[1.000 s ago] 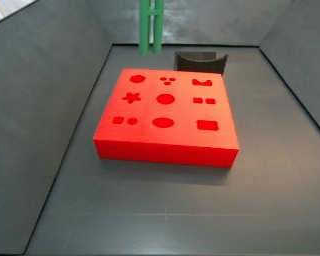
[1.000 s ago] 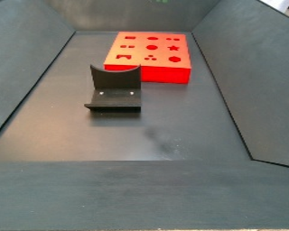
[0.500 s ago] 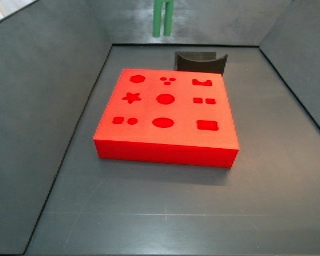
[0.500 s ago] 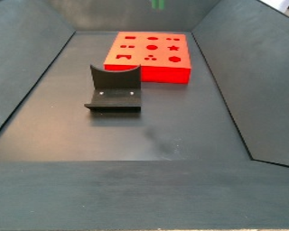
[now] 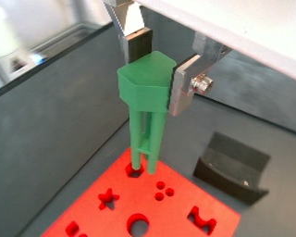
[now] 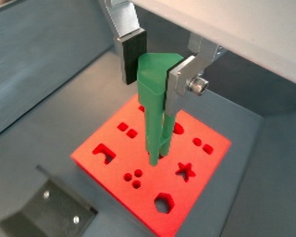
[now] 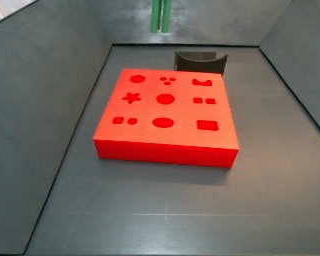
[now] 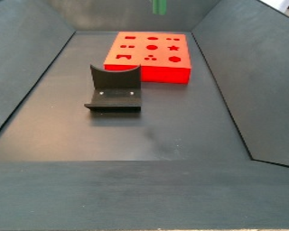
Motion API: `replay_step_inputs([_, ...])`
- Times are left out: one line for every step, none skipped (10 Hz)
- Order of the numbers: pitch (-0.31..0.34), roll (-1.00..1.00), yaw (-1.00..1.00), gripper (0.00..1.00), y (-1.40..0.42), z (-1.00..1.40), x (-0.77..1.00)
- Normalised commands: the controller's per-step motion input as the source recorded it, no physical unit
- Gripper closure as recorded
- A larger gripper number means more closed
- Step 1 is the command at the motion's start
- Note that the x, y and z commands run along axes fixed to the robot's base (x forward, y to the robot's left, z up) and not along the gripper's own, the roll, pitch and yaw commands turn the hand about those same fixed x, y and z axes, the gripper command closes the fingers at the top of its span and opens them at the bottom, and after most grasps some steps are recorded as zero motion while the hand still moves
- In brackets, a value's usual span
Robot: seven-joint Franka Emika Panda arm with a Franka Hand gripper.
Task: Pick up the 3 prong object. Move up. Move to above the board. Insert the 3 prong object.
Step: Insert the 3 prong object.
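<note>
My gripper (image 5: 157,74) is shut on the wide top of the green 3 prong object (image 5: 144,120), which hangs upright high in the air. Both show in both wrist views; the gripper (image 6: 157,72) pinches the peg (image 6: 155,120) between a dark pad and a silver plate. The red-orange board (image 5: 95,211) lies flat on the floor far below, with the prong tips over its cutouts (image 6: 107,139). In both side views only the peg's lower end shows at the top edge (image 7: 160,15) (image 8: 161,6), above the board's far end (image 7: 179,140) (image 8: 153,76); the gripper itself is out of frame there.
The dark grey fixture (image 7: 200,62) stands on the floor just beyond one short end of the board, and it shows in the other views too (image 8: 113,88) (image 5: 231,167) (image 6: 45,208). Sloped grey walls (image 8: 26,81) enclose the dark floor.
The green peg has shifted sideways from the fixture toward the board; less of it shows at the side views' top edge. Board and fixture have not moved.
</note>
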Motion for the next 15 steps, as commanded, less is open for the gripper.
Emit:
replay_step_inputs([0.000,0.00,-1.00,1.00,0.00,-0.08,0.00])
replay_step_inputs([0.000,0.00,-1.00,1.00,0.00,-0.09,0.00])
replay_step_inputs([-0.004,0.00,-1.00,1.00,0.00,-0.08,0.00])
replay_step_inputs([-0.003,0.00,-1.00,1.00,0.00,-0.08,0.00])
replay_step_inputs([-0.016,0.00,-1.00,1.00,0.00,-0.06,0.00])
replay_step_inputs([-0.083,0.00,-1.00,1.00,0.00,-0.11,0.00])
replay_step_inputs([-0.106,0.00,-1.00,1.00,0.00,-0.15,0.01])
replay_step_inputs([-0.124,0.00,-1.00,1.00,0.00,-0.19,0.05])
replay_step_inputs([-0.130,0.00,-1.00,1.00,0.02,-0.22,0.08])
replay_step_inputs([-0.131,0.00,-1.00,1.00,0.03,-0.23,0.09])
replay_step_inputs([-0.127,0.00,-1.00,1.00,0.03,-0.23,0.09])
replay_step_inputs([-0.117,0.00,-1.00,1.00,0.02,-0.25,0.09])
replay_step_inputs([-0.117,0.00,-1.00,1.00,0.01,-0.25,0.09])
replay_step_inputs([-0.114,0.00,-1.00,1.00,0.01,-0.26,0.09])
replay_step_inputs([-0.109,0.00,-1.00,1.00,0.01,-0.26,0.09])
